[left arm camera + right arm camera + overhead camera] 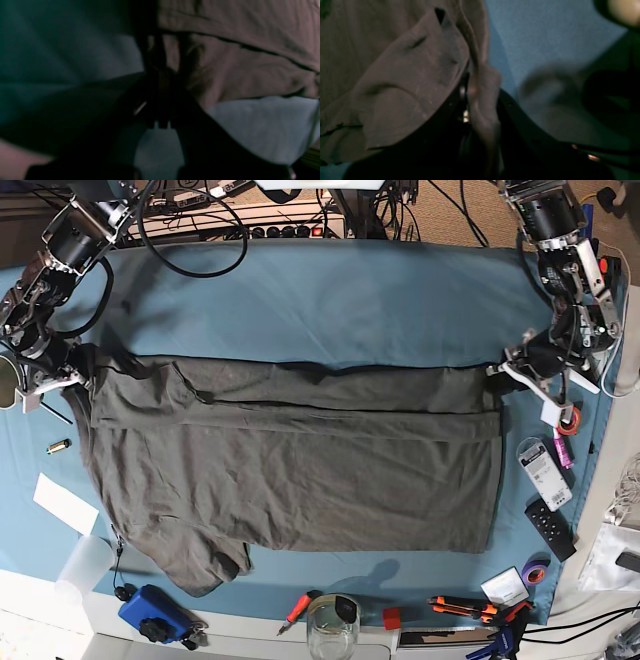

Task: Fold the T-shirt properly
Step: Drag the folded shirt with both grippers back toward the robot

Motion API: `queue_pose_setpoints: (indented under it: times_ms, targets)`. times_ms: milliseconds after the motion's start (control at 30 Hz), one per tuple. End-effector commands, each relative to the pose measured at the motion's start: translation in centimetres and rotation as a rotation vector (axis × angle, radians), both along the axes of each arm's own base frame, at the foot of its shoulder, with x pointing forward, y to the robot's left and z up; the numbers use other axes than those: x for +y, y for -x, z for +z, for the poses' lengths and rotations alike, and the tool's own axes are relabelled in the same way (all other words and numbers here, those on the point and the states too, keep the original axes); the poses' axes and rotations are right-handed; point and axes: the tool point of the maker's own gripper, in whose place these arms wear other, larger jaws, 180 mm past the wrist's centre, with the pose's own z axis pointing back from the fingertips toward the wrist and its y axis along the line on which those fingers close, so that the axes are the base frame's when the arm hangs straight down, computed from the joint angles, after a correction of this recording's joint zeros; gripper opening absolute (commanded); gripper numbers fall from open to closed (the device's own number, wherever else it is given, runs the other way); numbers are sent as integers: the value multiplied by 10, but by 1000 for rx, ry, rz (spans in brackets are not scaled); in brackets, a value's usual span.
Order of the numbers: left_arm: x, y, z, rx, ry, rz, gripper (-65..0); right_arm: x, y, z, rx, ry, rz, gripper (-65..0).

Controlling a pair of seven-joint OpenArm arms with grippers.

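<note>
The dark grey T-shirt (pixel 300 470) lies spread on the teal table cloth (pixel 330 300), its upper part folded down in a band across the middle. My left gripper (pixel 497 373) is at the shirt's right upper corner. In the left wrist view it (pixel 172 57) is shut on the shirt's (pixel 250 50) edge. My right gripper (pixel 78 377) is at the shirt's left upper corner. In the right wrist view it (pixel 475 100) pinches a bunch of the shirt's (pixel 395 75) fabric between its dark jaws.
A glass jar (pixel 332 625), a blue device (pixel 155 618) and orange-handled tools (pixel 465 607) lie along the front edge. Two remotes (pixel 540 468) (pixel 552 528) and tape rolls (pixel 568 420) sit at the right. A white paper (pixel 65 503) lies left. Cables run along the back.
</note>
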Motion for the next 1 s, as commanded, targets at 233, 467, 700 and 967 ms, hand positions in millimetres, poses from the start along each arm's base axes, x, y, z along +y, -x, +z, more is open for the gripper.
queue_pose_setpoints:
  times_ms: [233,467,700,967]
  targets:
    - [11,-2,10,-6,-54,-8,-650,-13,-10,55,-78,149,38,-650]
    - [29,-2,20,-14,-115,-19,-650,-8,14,38,-36,109,41,-650]
    - [31,16,12,23,-119,-29,-650,-17,33,46,-22,161,30,-650]
    - [30,45,18,25,-202,-65,-650,-14,59,36,31,165,47,-650]
